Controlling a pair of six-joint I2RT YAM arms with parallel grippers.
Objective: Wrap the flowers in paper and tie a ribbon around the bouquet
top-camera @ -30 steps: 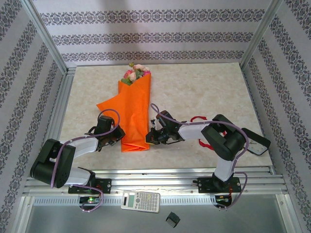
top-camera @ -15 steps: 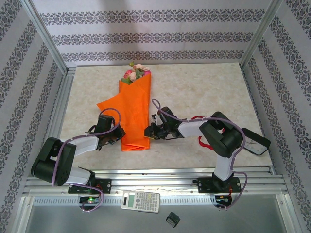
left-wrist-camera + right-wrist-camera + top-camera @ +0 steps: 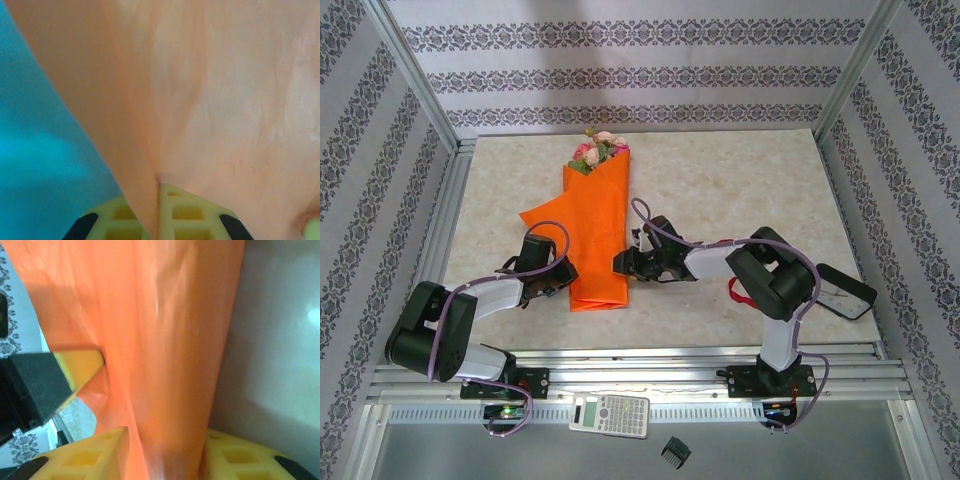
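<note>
Overhead, flowers (image 3: 600, 148) top bouquet (image 3: 602, 225), wrists, creased paper (image 3: 225, 100)

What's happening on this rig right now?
Both arms are at the near, narrow end of the bouquet, an orange cone lying on the table with the flowers showing at the far end. The left end effector is shut on the paper. The right end effector straddles the cone from the other side, pads apart; I can't tell if it's gripping. The ribbon lies loose to the right, not around the bouquet.
</note>
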